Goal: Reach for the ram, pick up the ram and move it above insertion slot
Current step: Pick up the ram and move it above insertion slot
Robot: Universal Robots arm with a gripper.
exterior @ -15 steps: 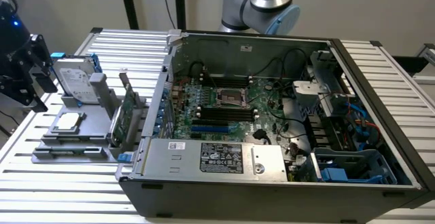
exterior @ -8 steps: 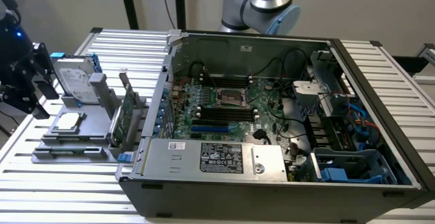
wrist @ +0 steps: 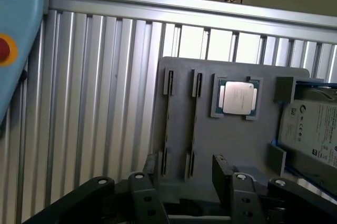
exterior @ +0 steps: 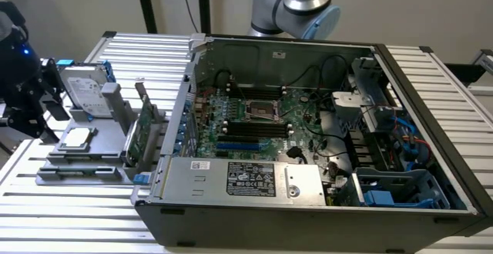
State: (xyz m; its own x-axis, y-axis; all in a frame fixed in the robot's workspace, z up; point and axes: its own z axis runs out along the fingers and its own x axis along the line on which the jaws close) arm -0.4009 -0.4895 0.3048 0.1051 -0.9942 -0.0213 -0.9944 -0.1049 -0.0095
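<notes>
Holder (exterior: 85, 173): set on table (exterior: 77, 219), exterior view's left of computer case (exterior: 308, 222).
Processor (exterior: 79, 139): seated in holder, beside hard drive (exterior: 83, 95).

wall (exterior: 416, 11): plain beige | table (exterior: 69, 219): ribbed aluminium slats | behind: black upright poles (exterior: 142, 3)

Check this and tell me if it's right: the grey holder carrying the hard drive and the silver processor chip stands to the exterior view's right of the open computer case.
Not right. The grey holder carrying the hard drive and the silver processor chip stands to the exterior view's left of the open computer case, not its right. The exterior view shows this.
</notes>
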